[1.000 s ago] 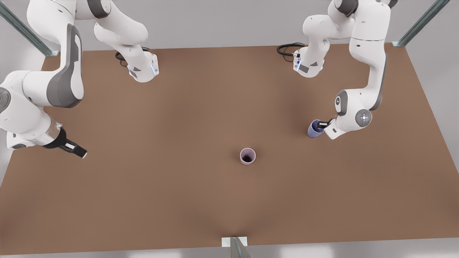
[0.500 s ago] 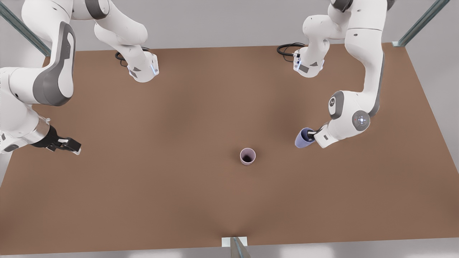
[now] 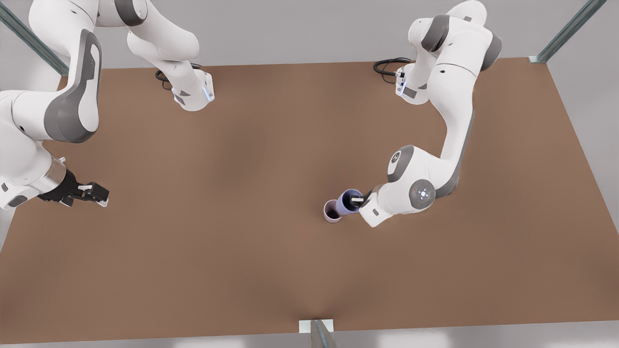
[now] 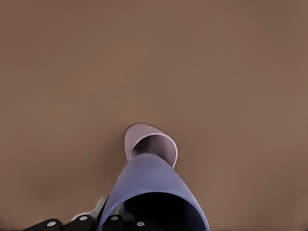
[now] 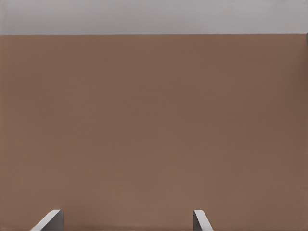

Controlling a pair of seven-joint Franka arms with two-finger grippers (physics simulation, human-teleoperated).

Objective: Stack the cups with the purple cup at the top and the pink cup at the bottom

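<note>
The pink cup (image 3: 331, 213) stands upright on the brown table near the middle, its dark inside showing. The purple cup (image 3: 348, 202) hangs tilted just above it, offset toward the front view's right and overlapping the pink rim. My left gripper (image 3: 360, 199), on the arm at the front view's right, is shut on the purple cup's rim. In the left wrist view the purple cup (image 4: 151, 187) points its base at the mouth of the pink cup (image 4: 150, 144). My right gripper (image 3: 99, 195) waits open at the front view's far left, its fingertips (image 5: 50, 219) set apart over bare table.
The two arm bases (image 3: 193, 94) (image 3: 413, 89) stand at the back of the table (image 3: 242, 251) with black cables beside them. A small metal bracket (image 3: 316, 329) sits at the middle of the front edge. Slanted metal posts rise at the back corners.
My left gripper has carried the purple cup toward the front view's left, from well apart to just over the pink cup. The right gripper drew back slightly to the left and opened.
</note>
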